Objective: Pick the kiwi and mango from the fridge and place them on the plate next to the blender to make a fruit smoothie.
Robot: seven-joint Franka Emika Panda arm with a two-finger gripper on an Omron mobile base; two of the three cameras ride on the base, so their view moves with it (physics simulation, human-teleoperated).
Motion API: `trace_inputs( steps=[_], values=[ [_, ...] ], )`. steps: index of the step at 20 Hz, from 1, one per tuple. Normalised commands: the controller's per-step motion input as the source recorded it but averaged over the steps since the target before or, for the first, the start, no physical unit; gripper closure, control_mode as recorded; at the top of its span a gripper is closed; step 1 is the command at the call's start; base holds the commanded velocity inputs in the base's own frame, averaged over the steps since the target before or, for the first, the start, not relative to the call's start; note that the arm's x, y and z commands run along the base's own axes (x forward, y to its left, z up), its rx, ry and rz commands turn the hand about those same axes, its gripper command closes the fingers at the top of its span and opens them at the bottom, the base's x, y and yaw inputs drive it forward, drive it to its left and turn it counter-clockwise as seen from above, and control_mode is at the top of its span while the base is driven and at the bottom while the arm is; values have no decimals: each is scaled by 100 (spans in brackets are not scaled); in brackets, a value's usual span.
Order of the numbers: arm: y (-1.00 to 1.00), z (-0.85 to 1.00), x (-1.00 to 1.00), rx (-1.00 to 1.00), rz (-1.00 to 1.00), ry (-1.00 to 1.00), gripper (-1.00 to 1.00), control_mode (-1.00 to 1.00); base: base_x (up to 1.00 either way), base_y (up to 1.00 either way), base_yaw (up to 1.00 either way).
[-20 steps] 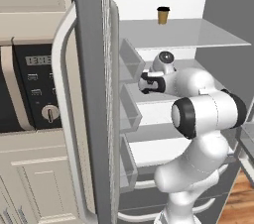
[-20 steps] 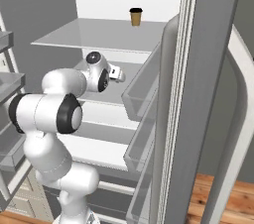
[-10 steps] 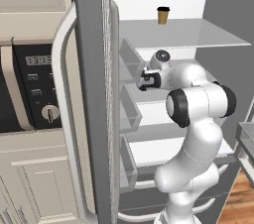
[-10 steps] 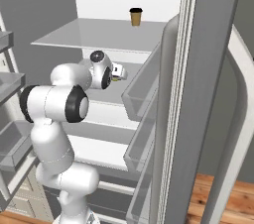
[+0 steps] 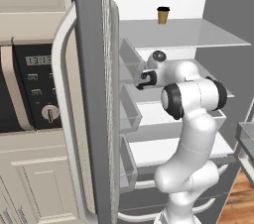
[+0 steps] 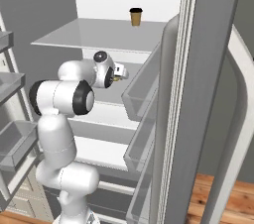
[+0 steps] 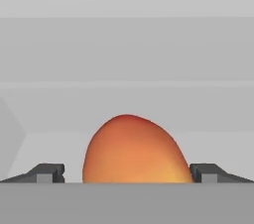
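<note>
Two spread fingertips (image 7: 48,172) flank the mango (image 7: 133,151)

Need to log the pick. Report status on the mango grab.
Gripper open, fingertips either side of the mango, not closed on it. Mango sits on a fridge shelf. Nothing between fingers and fruit.

We are looking into the open fridge (image 5: 94,94), where the white arm (image 5: 191,134) is reaching over a middle glass shelf (image 5: 163,114) toward the mango. A brown paper cup (image 5: 163,15) is standing on the top shelf, and an oven control panel (image 5: 42,89) is showing at left.
</note>
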Motion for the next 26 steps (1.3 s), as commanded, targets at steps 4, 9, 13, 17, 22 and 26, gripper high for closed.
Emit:
trace_inputs(
  steps=[4,9,13,17,22,26],
  values=[
    [0,-41,7,0,2,0,100,-100,0,0,0],
    [0,-18,0,0,2,0,100,-100,0,0,0],
    [0,-1,-23,1,2,-5,100,-100,0,0,0],
    [0,9,-75,3,0,-14,100,-100,0,0,0],
    [0,5,-83,4,0,-10,100,-100,0,0,0],
    [-1,46,-73,3,0,-1,100,-100,0,0,0]
  ],
)
